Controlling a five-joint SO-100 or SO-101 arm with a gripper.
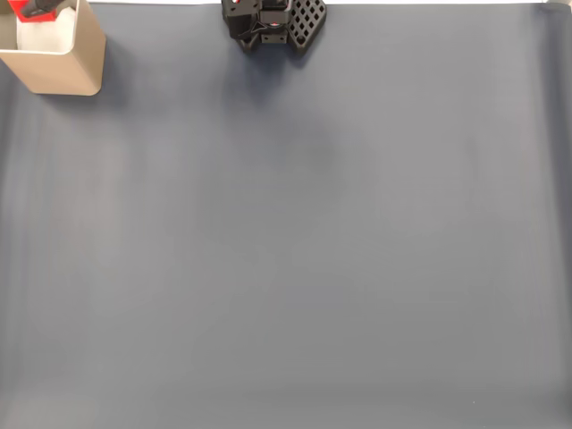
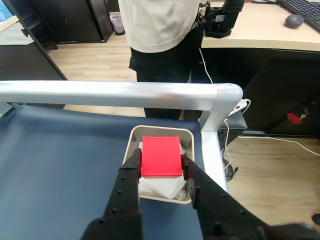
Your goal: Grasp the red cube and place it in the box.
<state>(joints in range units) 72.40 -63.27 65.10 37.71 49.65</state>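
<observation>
In the wrist view the gripper (image 2: 161, 167) pinches the red cube (image 2: 160, 156) between its fingers, apparently just above the box (image 2: 196, 142) at the counter (image 2: 60, 165) corner

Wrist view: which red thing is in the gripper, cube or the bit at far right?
The small bright-red cube, held between the gripper fingers above the tan cardboard-coloured box. The other red object sits off the table.

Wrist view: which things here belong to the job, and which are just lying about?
Job:
- red cube, held between the fingers
- box, directly below the cube
- gripper

Lying about:
- person standing behind the table
- white rail
- desk with keyboard and mouse
</observation>
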